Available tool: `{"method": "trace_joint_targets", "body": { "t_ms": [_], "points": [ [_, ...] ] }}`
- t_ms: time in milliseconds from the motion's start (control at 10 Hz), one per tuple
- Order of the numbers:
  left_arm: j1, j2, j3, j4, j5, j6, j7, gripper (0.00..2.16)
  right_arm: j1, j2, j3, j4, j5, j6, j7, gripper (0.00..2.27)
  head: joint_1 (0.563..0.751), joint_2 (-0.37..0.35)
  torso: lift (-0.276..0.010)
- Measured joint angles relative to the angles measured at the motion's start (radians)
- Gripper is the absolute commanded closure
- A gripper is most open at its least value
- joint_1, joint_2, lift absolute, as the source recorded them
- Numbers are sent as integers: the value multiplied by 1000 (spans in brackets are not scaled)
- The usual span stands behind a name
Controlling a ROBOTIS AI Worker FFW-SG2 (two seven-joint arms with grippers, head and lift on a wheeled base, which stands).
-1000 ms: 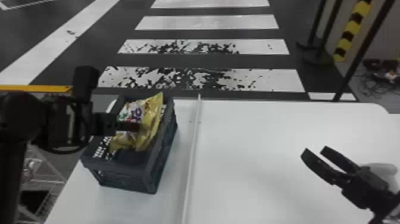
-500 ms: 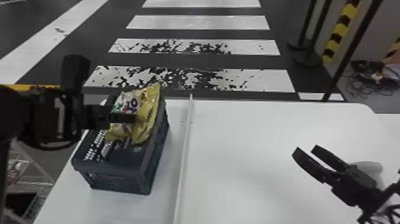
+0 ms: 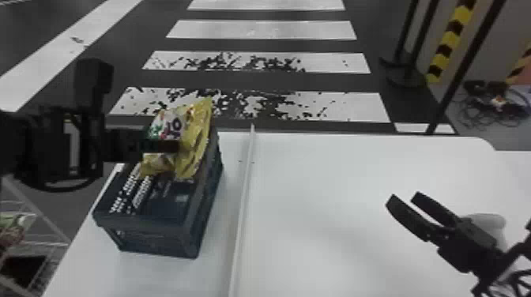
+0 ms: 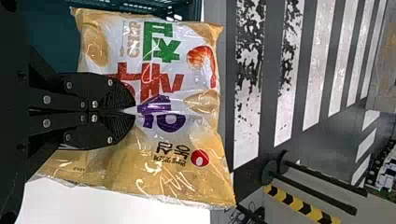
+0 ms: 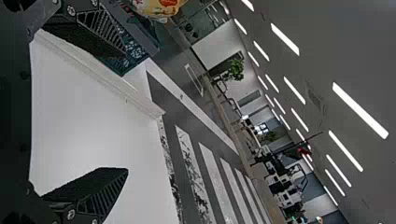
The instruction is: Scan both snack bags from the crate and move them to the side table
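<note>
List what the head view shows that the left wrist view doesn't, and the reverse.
Head view: the right claw, open over the table, and the raised white strip along the tabletop.

Left wrist view: the ribbing on both fingers of the left claw, and equipment far off in the room.

Both: the yellow snack bag in the left claw, part of the dark crate, the table and the striped floor.

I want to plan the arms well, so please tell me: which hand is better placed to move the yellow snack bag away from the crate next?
Probably the left: the left hand has the snack bag pinched over the crate. The right hand is open, empty and farther off.
</note>
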Motion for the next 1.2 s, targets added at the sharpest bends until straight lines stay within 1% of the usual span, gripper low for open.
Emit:
{"method": "trace_joint_targets", "body": {
  "t_ms": [100, 300, 500, 700, 800, 900, 1000, 1100, 1200],
  "points": [
    [-10, 0, 5, -1, 21, 0, 5, 2142, 0, 2, -2, 0, 0, 2, -3, 120, 695, 42, -95],
    [-29, -10, 4, -2, 40, 0, 6, 2142, 7, 5, -8, -8, 0, 4, -5, 120, 695, 28, -95],
    [-50, -23, -30, 4, 38, 0, 2, 2142, 15, 5, -17, -15, -1, 4, -5, 120, 695, 9, -95],
    [-75, -51, -71, 11, 24, 0, 4, 2142, 21, 8, -20, -21, -3, 4, -5, 120, 695, -22, -95],
    [-90, -79, -93, 19, 12, 0, 11, 2142, 25, 9, -22, -24, -3, 4, -5, 120, 695, -40, -95],
    [-110, -112, -118, 30, 0, 0, 25, 2142, 28, 10, -24, -26, -4, 4, -5, 120, 695, -63, -95],
    [-138, -142, -155, 44, -17, 0, 29, 2142, 31, 11, -28, -26, -6, 4, -4, 120, 695, -78, -95],
    [-165, -165, -187, 60, -37, 0, 30, 2142, 36, 12, -34, -26, -10, 4, -3, 120, 695, -103, -95],
    [-187, -183, -215, 78, -54, 0, 30, 2142, 44, 13, -43, -26, -16, 0, -1, 120, 695, -124, -95]
  ]
}}
